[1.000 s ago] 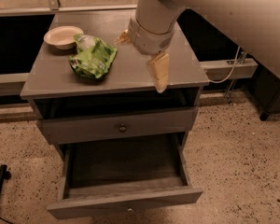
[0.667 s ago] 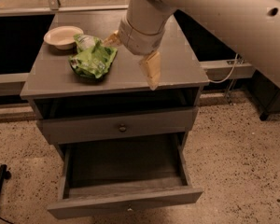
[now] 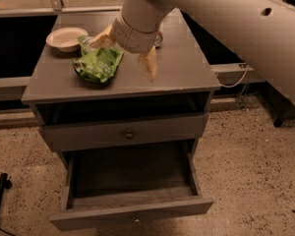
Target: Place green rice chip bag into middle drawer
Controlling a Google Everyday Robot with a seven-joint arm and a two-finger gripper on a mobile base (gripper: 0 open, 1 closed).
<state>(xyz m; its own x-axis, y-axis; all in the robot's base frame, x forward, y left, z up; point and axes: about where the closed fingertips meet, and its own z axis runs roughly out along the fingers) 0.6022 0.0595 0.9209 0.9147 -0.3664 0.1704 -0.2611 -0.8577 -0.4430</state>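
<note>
The white arm (image 3: 211, 14) reaches in from the far right across the grey counter (image 3: 177, 68) of a cabinet. Below the counter, the middle drawer (image 3: 132, 213) stands pulled out toward the near side, its dark floor bare. Above it is a shut drawer front (image 3: 88, 134) with a round knob (image 3: 129, 134). The green rice chip bag (image 3: 98, 63) lies crumpled on the left part of the counter, well apart from the open drawer. A cream bowl (image 3: 66, 37) sits just beyond it at the far left. The gripper (image 3: 123, 58) hangs over the counter just right of the bag. Its tan fingers (image 3: 148, 65) are spread wide and hold nothing, one close over the bag's far edge and the other pointing down at bare counter.
</note>
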